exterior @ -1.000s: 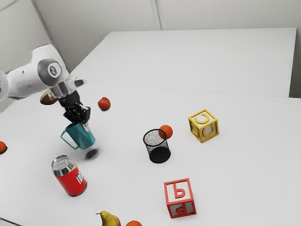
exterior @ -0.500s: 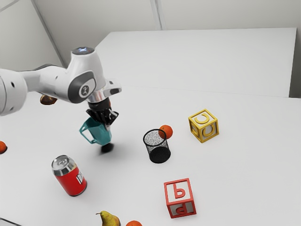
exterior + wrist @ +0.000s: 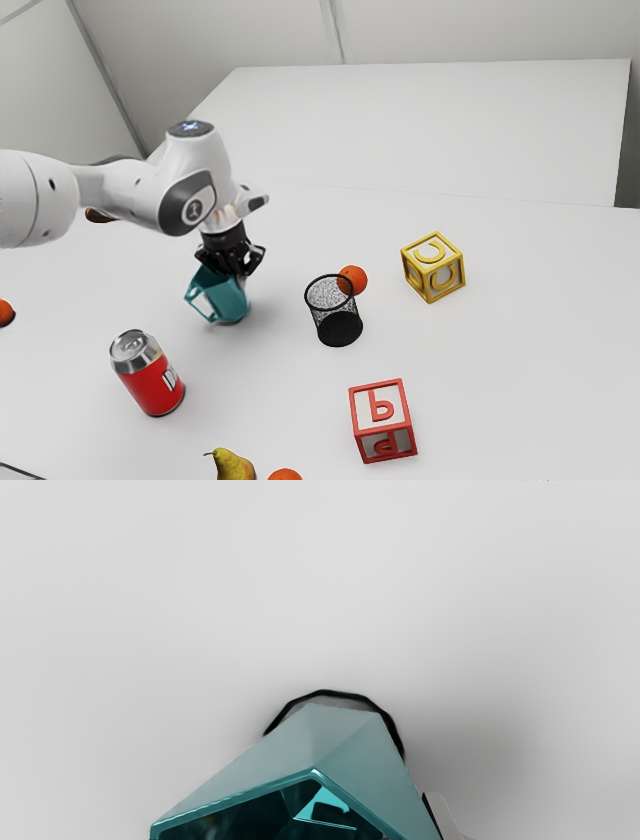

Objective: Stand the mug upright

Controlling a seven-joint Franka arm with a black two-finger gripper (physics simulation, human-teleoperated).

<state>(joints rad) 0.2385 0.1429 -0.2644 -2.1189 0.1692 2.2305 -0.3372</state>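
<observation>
The teal mug (image 3: pixel 233 300) is close to upright in the exterior view, its mouth up and its handle toward the exterior view's left. Its base is at or just above the table; a small gap cannot be ruled out. From above, my black gripper (image 3: pixel 236 262) is shut on the mug's upper wall. In the wrist view the mug (image 3: pixel 320 740) shows its open mouth and outer sides, with a thin dark shadow around the base. The gripper (image 3: pixel 413 825) pinches the wall there, one finger (image 3: pixel 442 812) outside it; the other is mostly hidden.
A red can (image 3: pixel 150 375) stands nearer the exterior camera than the mug. Toward the exterior view's right are a black mesh cup (image 3: pixel 335 312), an orange (image 3: pixel 352 280), a yellow block (image 3: pixel 433 268) and a red block (image 3: pixel 383 421). A pear (image 3: pixel 232 466) lies near the bottom edge.
The mug, held in my gripper, has travelled toward the exterior view's right and come down, turning from a clear tilt to nearly upright. Its separate shadow below has closed up to the base.
</observation>
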